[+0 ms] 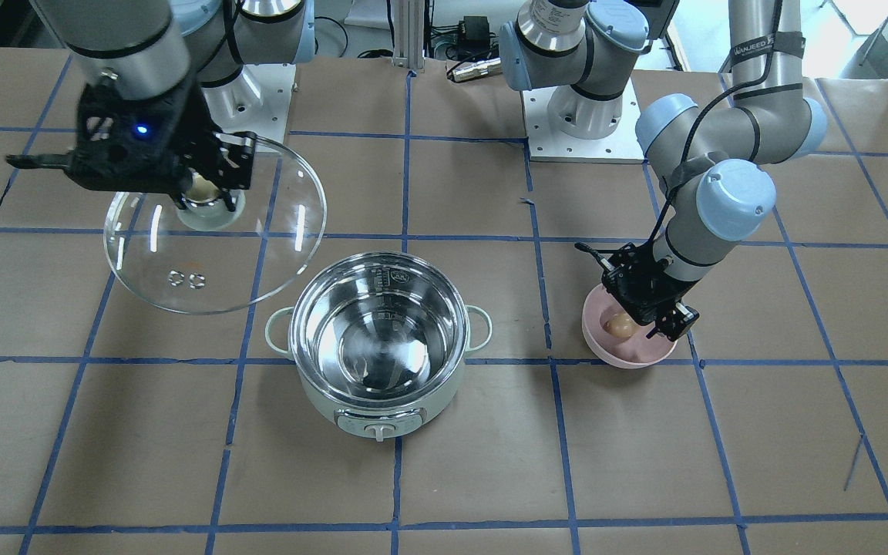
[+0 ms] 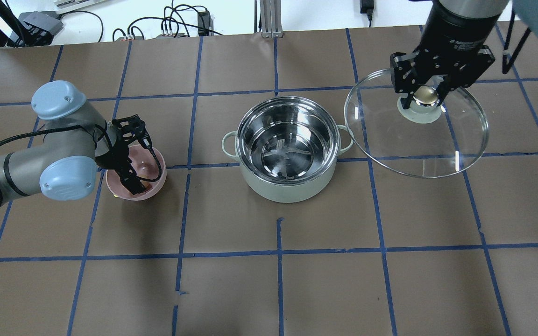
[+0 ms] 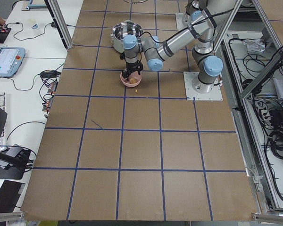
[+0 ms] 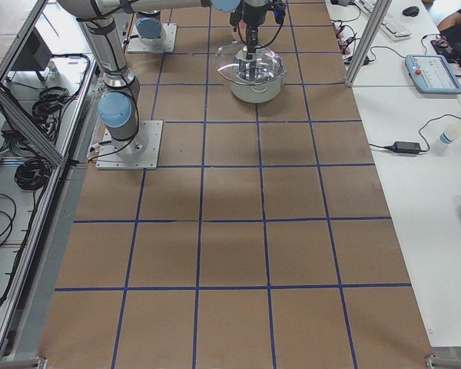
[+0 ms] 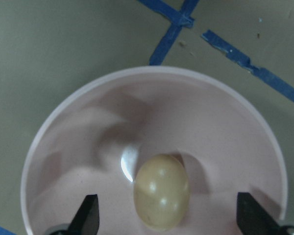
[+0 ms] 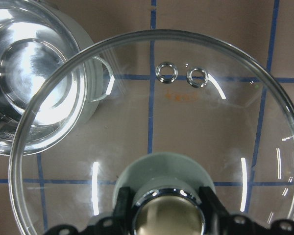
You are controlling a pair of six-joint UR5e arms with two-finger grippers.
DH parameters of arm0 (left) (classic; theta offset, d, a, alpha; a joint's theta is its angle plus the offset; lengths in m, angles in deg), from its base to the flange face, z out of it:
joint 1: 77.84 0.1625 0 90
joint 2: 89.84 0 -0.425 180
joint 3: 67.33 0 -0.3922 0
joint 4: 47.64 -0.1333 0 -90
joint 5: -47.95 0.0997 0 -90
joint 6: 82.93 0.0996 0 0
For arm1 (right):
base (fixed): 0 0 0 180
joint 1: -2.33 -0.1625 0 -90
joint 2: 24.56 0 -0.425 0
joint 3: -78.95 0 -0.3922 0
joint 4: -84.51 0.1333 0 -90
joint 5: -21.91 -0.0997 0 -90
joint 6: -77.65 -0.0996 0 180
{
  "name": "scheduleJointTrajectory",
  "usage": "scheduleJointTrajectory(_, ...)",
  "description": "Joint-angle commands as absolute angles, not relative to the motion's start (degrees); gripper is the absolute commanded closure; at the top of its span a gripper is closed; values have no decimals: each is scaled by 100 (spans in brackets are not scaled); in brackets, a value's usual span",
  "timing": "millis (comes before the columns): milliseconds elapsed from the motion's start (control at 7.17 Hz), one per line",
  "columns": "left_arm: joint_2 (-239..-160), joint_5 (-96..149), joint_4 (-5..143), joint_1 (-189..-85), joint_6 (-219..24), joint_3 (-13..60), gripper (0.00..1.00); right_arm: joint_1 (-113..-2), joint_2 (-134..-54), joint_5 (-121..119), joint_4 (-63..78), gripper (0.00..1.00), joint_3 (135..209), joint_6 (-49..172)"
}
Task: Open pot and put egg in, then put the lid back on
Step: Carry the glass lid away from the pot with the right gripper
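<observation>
The mint-green pot (image 2: pixel 287 189) stands open at the table's middle, its steel inside bare; it also shows in the front view (image 1: pixel 382 401). My right gripper (image 2: pixel 425 95) is shut on the beige knob of the glass lid (image 2: pixel 418 144) and holds the lid in the air beside the pot, tilted; the lid also shows in the front view (image 1: pixel 213 262) and the right wrist view (image 6: pixel 152 122). The egg (image 5: pixel 161 191) lies in a pink bowl (image 5: pixel 63 127). My left gripper (image 5: pixel 169 215) is open inside the bowl, one finger on each side of the egg, not touching it.
The pink bowl (image 2: pixel 156 161) sits on the left side of the table, about one tape square from the pot. Blue tape lines mark a grid on the brown table cover. The arm bases (image 1: pixel 583 131) stand at the robot's edge of the table.
</observation>
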State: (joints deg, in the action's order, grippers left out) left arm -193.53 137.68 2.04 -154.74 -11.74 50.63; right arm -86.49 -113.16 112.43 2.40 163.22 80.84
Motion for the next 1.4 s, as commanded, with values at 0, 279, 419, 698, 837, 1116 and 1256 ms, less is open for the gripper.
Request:
scheduleJointTrajectory(0, -19495, 13733, -87, -15475, -1077, 5088, 2, -8521, -11447, 11156, 67, 98, 16490, 8240)
scheduleJointTrajectory(279, -19539, 13594, -106, -15475, -1077, 5088, 2, -8513, -11447, 11147, 66, 98, 16490, 8257)
scheduleJointTrajectory(419, -19539, 13593, -106, -15475, -1095, 5088, 2, -8513, -11447, 11017, 75, 98, 16490, 8275)
scheduleJointTrajectory(698, -19539, 13593, -88, -15475, -1121, 5097, 3, -8495, -11447, 10962, 84, 98, 16490, 8284)
scheduleJointTrajectory(837, -19548, 13593, -88, -15475, -1121, 5097, 4, -8486, -11447, 10963, 93, 98, 16490, 8293)
scheduleJointTrajectory(1116, -19557, 13662, -88, -15475, -1139, 5097, 4, -8477, -11447, 11023, 84, 97, 16482, 8362)
scheduleJointTrajectory(1256, -19557, 13681, -88, -15475, -1139, 5105, 7, -8477, -11447, 11033, 84, 97, 16482, 8380)
